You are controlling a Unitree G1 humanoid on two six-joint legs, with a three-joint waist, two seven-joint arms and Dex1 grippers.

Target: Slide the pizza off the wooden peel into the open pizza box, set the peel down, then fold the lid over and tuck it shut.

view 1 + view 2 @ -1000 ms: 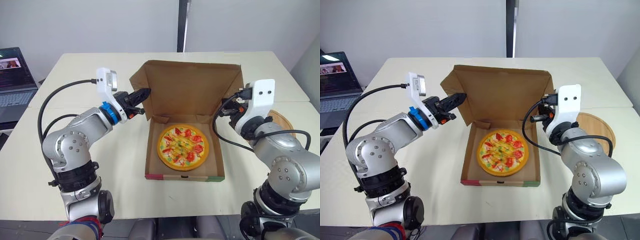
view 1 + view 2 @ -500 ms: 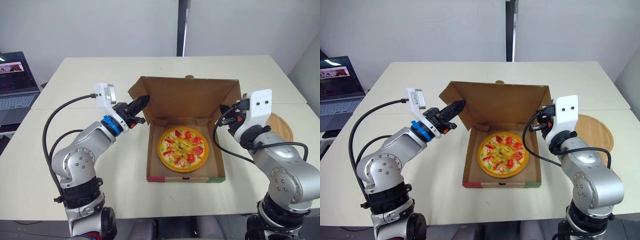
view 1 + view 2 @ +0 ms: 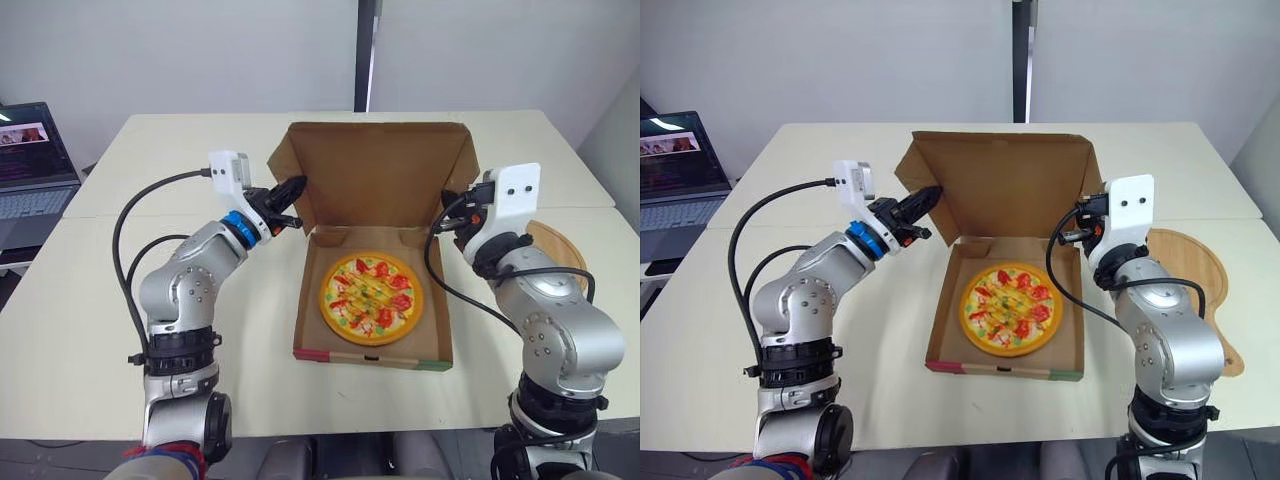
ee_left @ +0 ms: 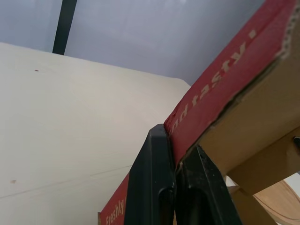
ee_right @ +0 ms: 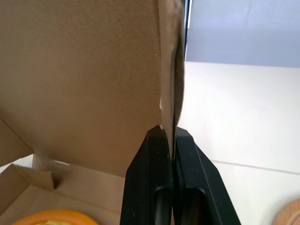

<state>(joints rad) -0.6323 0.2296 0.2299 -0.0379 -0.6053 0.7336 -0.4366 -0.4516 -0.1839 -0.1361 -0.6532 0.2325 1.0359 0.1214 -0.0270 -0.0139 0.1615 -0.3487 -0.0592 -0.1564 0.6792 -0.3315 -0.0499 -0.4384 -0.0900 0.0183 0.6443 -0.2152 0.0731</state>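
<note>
**Q:** While the lid (image 3: 375, 175) is held upright, where is the pizza (image 3: 371, 297) shown?

**A:** It is shown lying flat inside the pizza box (image 3: 372, 355) on the tabletop (image 3: 255, 325). The wooden peel (image 3: 1198, 265) is seen set down beside the right arm, apart from the box.

**Q:** How are the grippers applied?

**A:** The left gripper (image 3: 295, 190) is closed on the lid's left side flap, whose red printed face is pinched between the fingers (image 4: 154, 178). The right gripper (image 5: 172, 136) is closed on the lid's right edge, the card being clamped between its fingers (image 5: 150, 178).

**Q:** How is the lid expected to handle?

**A:** It is judged light and thin. The panel is probably stiff, but the flaps and hinge are easily creased. Hold is best taken near both free corners so that the panel is lowered evenly. A one-sided pull may be expected to twist it. To be tucked, the flaps must be guided inside the box walls.
</note>
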